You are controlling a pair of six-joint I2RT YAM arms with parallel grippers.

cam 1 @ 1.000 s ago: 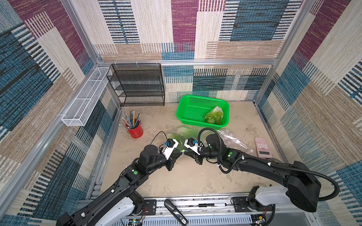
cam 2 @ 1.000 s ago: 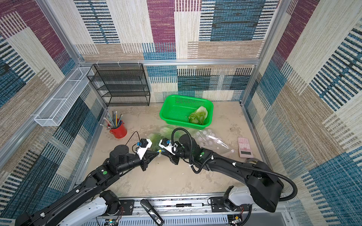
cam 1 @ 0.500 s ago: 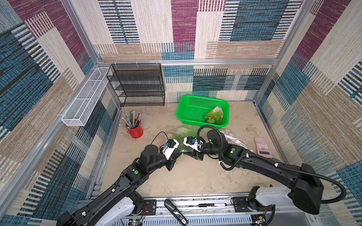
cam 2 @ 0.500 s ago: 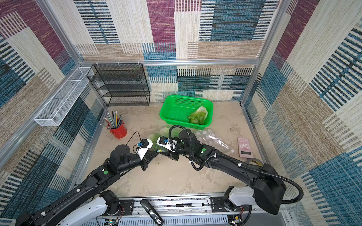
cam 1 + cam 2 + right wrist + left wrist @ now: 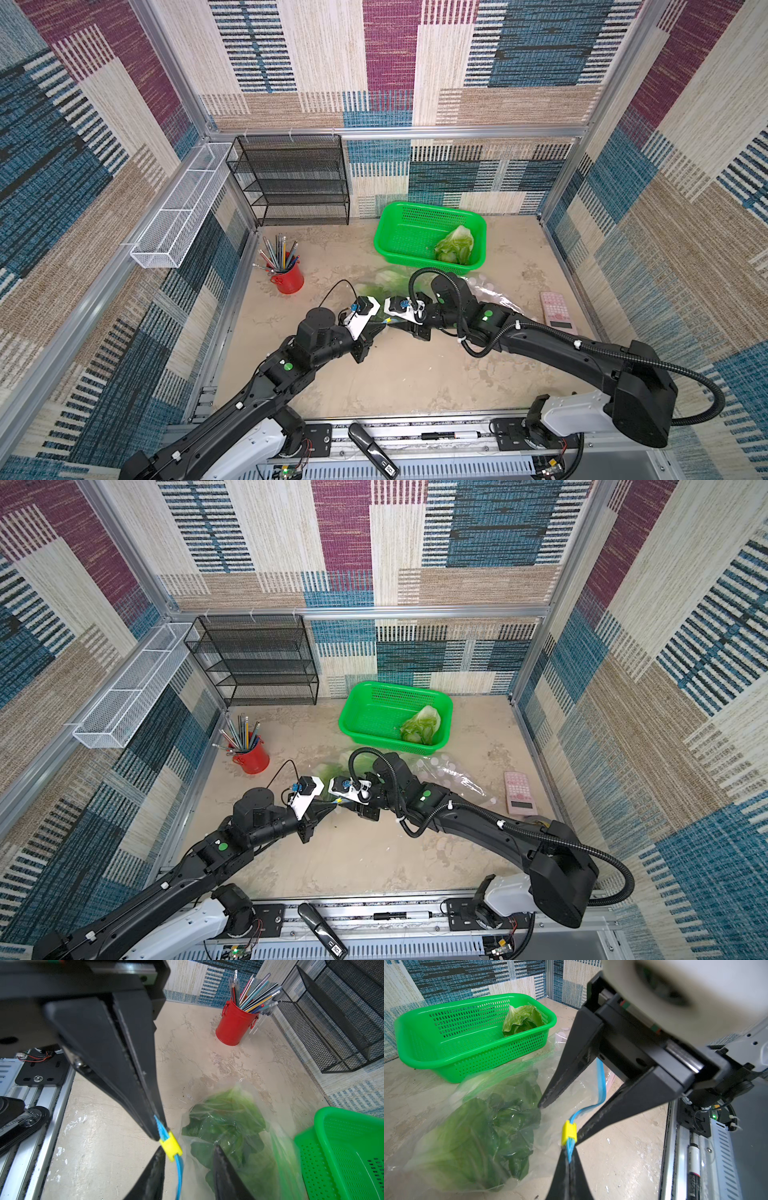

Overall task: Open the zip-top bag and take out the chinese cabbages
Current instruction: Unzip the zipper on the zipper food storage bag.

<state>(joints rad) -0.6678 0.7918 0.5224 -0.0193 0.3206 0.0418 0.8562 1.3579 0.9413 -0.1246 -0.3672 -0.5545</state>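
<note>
The task looks partly done. One of the chinese cabbages (image 5: pixel 521 1020) already lies in the green basket (image 5: pixel 475 999), well beyond both end effectors. The rest (image 5: pixel 483 1136) sit as a mass of dark green leaves inside the zip-top bag (image 5: pixel 550 1076) on the table (image 5: pixel 612 1167), just beside the fingertips. How many heads remain in the bag cannot be counted through the plastic.

The left end effector (image 5: pixel 569 1157) is closed on the blue zip strip (image 5: pixel 602 1084), and the yellow slider (image 5: pixel 569 1133) sits right at its tips. The right end effector (image 5: pixel 188 1147) meets it nose to nose with its jaws apart. The strip runs between them, and one finger (image 5: pixel 153 1167) is just beside the slider. It holds nothing. Whether the mouth is parted past the slider is hard to tell, so working the zip and lifting out the remaining cabbages appear to be left.

A red pencil cup (image 5: pixel 232 1026) and a black mesh rack (image 5: pixel 332 1032) stand well beyond the left end effector. A pink calculator (image 5: pixel 558 311) lies behind the right one, beside its arm. None of these blocks the way to the basket. The two end effectors crowd each other at the slider.
</note>
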